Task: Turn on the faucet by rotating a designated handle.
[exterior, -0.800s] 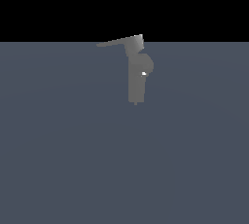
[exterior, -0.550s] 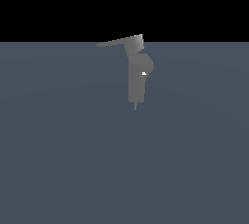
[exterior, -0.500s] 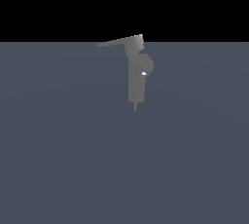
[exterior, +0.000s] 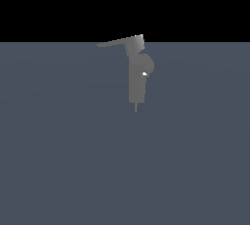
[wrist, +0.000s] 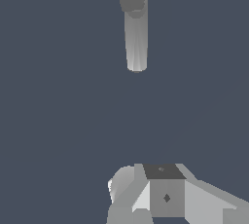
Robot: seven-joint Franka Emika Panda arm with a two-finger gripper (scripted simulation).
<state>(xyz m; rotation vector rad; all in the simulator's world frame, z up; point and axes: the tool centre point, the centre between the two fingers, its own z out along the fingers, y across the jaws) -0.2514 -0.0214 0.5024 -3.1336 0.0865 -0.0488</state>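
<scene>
while the grey faucet (exterior: 137, 79) stands upright on the floor (exterior: 58, 160), its handle (exterior: 117, 41) points toward 9 o'clock. the gripper (wrist: 155, 196) is well apart; i cannot tell its opening.

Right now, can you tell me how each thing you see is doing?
faucet: standing upright on the floor, nothing touching it.
handle: sticking out sideways from the top block, toward the exterior view's left, free and not gripped.
gripper: apart from the faucet, holding nothing; only part shows in the wrist view, so open or shut can't be told.
</scene>
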